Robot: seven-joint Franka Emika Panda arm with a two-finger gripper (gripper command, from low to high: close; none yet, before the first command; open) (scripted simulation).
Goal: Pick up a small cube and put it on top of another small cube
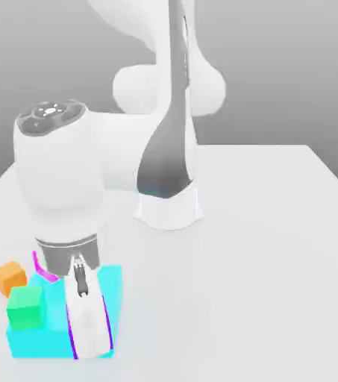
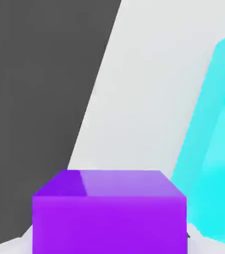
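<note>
Fingers (image 1: 89, 339) clamped around violet cube (image 2: 109, 213)

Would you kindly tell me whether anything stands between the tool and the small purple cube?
Nothing visible does: the tool is shut on the small cube. The big cyan block stands close beside it, not between them.

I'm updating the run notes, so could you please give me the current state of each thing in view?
gripper: shut on the small violet cube, in front of the cyan block.
small violet cube: held between the fingers.
big cyan block: resting on the table.
green cube: sitting on the cyan block.
orange cube: resting on the table, free.
magenta cube: mostly hidden behind the hand.
</note>
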